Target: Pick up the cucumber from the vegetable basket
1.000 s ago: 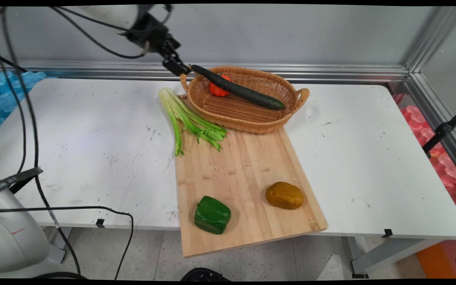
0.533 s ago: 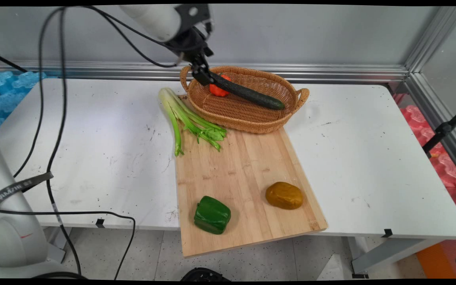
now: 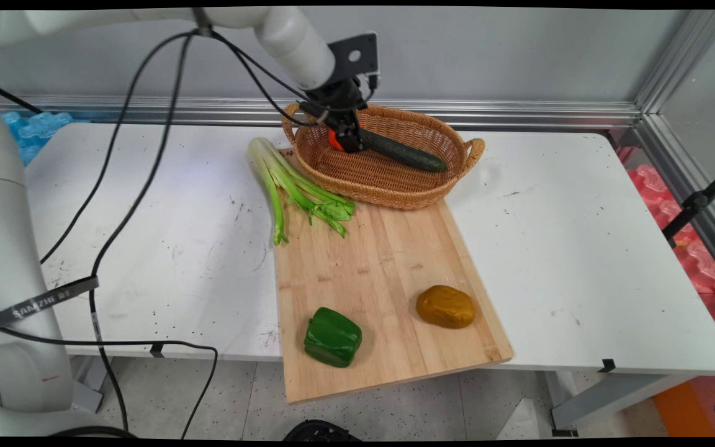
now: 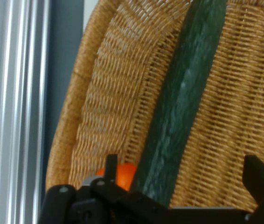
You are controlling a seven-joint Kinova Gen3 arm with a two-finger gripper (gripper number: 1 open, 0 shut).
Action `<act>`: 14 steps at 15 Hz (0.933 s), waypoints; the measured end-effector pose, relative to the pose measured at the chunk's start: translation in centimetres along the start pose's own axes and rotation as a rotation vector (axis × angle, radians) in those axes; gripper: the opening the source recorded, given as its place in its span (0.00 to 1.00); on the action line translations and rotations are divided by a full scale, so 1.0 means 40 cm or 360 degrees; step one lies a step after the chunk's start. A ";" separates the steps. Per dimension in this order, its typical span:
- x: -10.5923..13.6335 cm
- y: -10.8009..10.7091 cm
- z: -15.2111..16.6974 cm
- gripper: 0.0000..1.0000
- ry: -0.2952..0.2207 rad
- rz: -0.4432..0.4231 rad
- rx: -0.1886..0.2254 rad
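Note:
A long dark green cucumber (image 3: 404, 155) lies slantwise in the wicker basket (image 3: 395, 186) at the back of the table. My gripper (image 3: 352, 143) is down inside the basket over the cucumber's left part, with the cucumber's tip still showing to the left. In the hand view the gripper (image 4: 184, 169) is open, and the cucumber (image 4: 178, 112) runs up between its widely spread fingers (image 4: 258, 173). A small orange-red vegetable (image 3: 334, 140) sits just left of the gripper, and it also shows low in the hand view as an orange-red vegetable (image 4: 122, 173). I see no contact with the cucumber.
A wooden cutting board (image 3: 376, 273) reaches from the basket to the table's near edge. On it lie a green bell pepper (image 3: 332, 337) and a brown potato (image 3: 445, 306). Celery stalks (image 3: 289, 186) lie across the board's far left corner. Black cables hang at the left.
The arm has swung right and down, from the basket's left handle to inside the basket over the cucumber. The cucumber and the other things have not moved.

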 end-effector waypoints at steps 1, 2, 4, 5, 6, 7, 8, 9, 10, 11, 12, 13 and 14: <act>0.009 -0.003 0.024 1.00 -0.0011 0.0023 -0.0008; 0.016 -0.007 0.045 1.00 -0.0021 0.0045 -0.0016; 0.025 -0.011 0.074 1.00 -0.0034 0.0074 -0.0027; 0.030 -0.012 0.089 1.00 -0.0042 0.0091 -0.0034; 0.032 -0.013 0.098 1.00 -0.0047 0.0101 -0.0038; 0.035 -0.014 0.111 1.00 -0.0054 0.0116 -0.0045; 0.037 -0.015 0.119 1.00 -0.0058 0.0126 -0.0049; 0.040 -0.015 0.131 1.00 -0.0065 0.0144 -0.0056; 0.043 -0.015 0.141 1.00 -0.0069 0.0159 -0.0062; 0.045 -0.015 0.146 0.00 -0.0071 0.0170 -0.0065; 0.047 -0.014 0.152 0.00 -0.0074 0.0185 -0.0069; 0.048 -0.014 0.158 0.00 -0.0078 0.0203 -0.0073; 0.049 -0.014 0.162 0.00 -0.0083 0.0219 -0.0075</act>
